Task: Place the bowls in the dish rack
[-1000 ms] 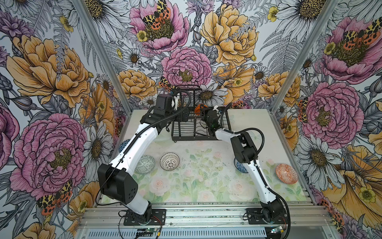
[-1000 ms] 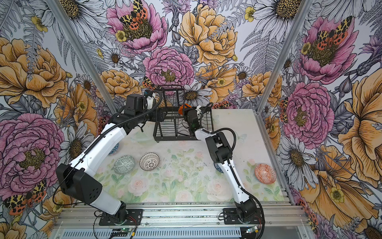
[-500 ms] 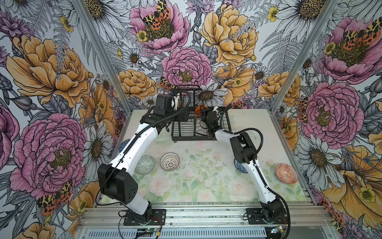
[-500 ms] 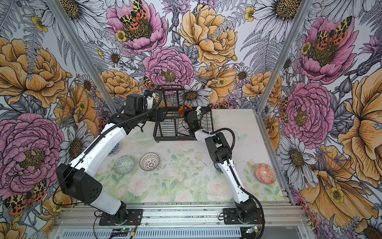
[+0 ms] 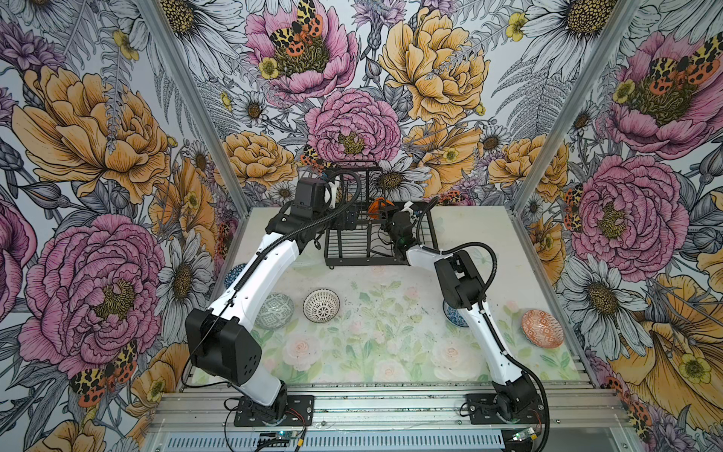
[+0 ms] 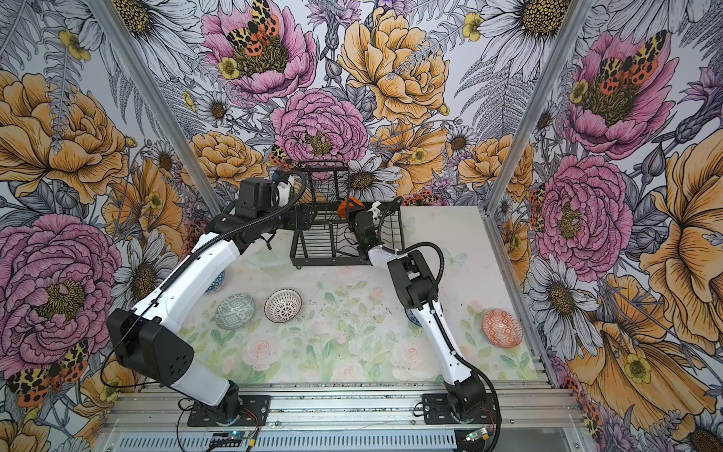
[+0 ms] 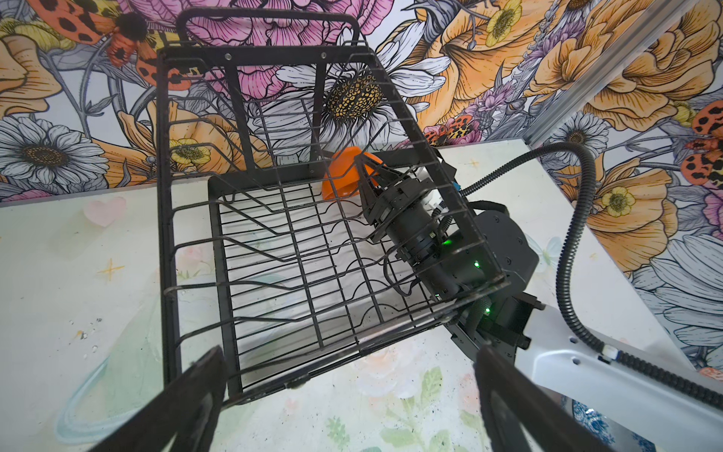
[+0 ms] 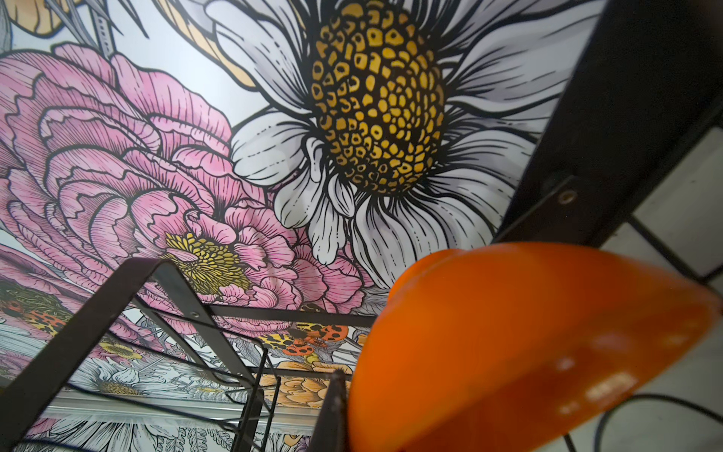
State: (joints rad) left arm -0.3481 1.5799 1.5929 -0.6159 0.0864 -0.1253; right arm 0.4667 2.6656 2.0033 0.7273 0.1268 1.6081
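Right elbow [image 5: 457, 274] slightly leftward; orange bowl [image 7: 339, 178] half behind right hand [image 7: 371, 167].

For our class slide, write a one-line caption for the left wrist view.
Right gripper holds the orange bowl inside the dish rack; left gripper open.

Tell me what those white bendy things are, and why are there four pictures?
They are robot arms, a left arm and a right arm, with pinching grippers for hands. Both top views look down on the whole table. The other two pictures come from a small camera on each wrist. The right gripper pinches the rim of an orange bowl, holding it tilted inside the black wire dish rack. The left gripper is open and empty beside the rack. Lying on the table: a grey-green bowl, a white lattice bowl, a red-orange bowl, and a blue bowl partly hidden behind the right arm.
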